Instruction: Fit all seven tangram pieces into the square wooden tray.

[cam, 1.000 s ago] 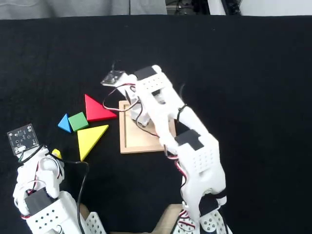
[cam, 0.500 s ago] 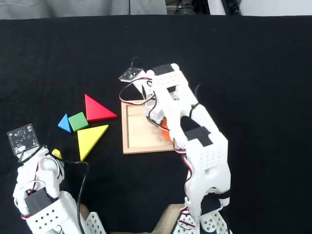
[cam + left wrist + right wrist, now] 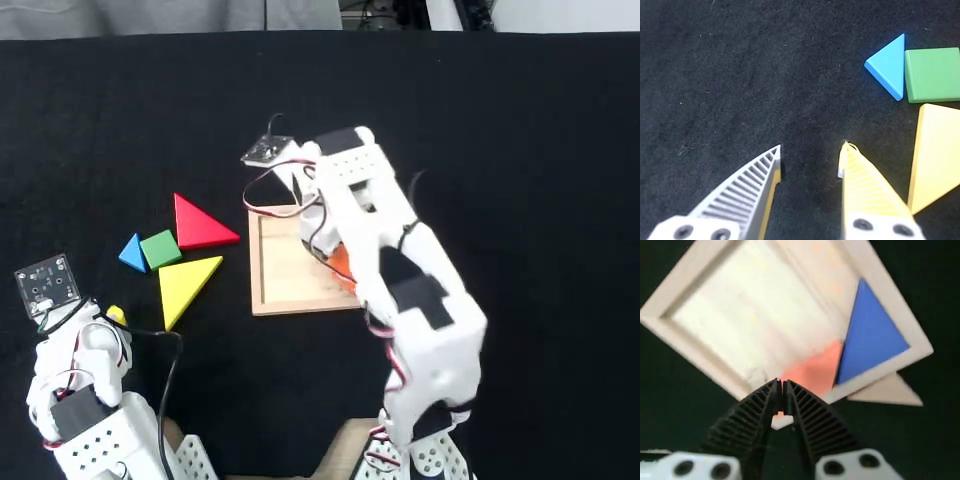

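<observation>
Hovering over tray (image 3: pixel 690 345) rim, right gripper (image 3: pixel 781 390) closed; interior mostly open.

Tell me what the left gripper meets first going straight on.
Likely nothing but black cloth: the way ahead of the left gripper looks free, the blue triangle lying off to one side.

Pale wood tray (image 3: pixel 283 270), red triangle (image 3: pixel 200 225), green sq. (image 3: pixel 160 249), black cloth (image 3: pixel 500 150).

Your counter (image 3: pixel 520 120): black cover. Lying on it, the square wooden tray (image 3: pixel 300 304) near the middle. Off to one side, apart from the tray: red triangle (image 3: pixel 198 225), yellow triangle (image 3: pixel 185 280), and green square (image 3: pixel 160 249) just beside blue triangle (image 3: pixel 131 253). Pale triangle (image 3: pixel 885 390) against the tray's outer rim.
</observation>
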You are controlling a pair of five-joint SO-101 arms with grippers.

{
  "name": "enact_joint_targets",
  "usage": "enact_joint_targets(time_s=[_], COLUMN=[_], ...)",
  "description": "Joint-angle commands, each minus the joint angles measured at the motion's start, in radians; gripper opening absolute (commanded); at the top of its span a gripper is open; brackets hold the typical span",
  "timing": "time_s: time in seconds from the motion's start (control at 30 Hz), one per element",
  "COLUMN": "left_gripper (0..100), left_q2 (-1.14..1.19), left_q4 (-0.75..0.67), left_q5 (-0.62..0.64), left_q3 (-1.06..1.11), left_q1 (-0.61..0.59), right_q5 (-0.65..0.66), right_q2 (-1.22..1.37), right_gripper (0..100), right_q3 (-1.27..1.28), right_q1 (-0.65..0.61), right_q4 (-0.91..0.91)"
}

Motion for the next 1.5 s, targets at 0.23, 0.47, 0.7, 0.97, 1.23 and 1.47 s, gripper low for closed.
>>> enact_joint_targets(time_s=[0.23, 0.47, 0.7, 0.97, 1.23, 1.47], left_gripper=[19, 19, 19, 19, 19, 19], left_q2=[-0.003, -0.003, -0.003, -0.003, -0.003, -0.003], left_q4=[-0.009, -0.009, -0.008, -0.009, -0.009, -0.009], left_q5=[0.0, 0.0, 0.0, 0.0, 0.0, 0.0], left_q3=[0.013, 0.013, 0.013, 0.013, 0.013, 0.013], left_q1=[0.007, 0.007, 0.007, 0.007, 0.007, 0.007], right_q5=[0.011, 0.011, 0.011, 0.011, 0.005, 0.011], right_q2=[-0.156, -0.094, -0.056, -0.068, -0.223, -0.228], right_gripper=[1.1, 1.1, 1.1, 1.1, 1.1, 1.4], right_q3=[0.337, 0.337, 0.332, 0.321, 0.341, 0.435], right_q1=[-0.003, 0.012, 0.078, 0.005, -0.068, -0.074], right_q4=[-0.186, -0.233, -0.279, -0.242, -0.206, -0.255])
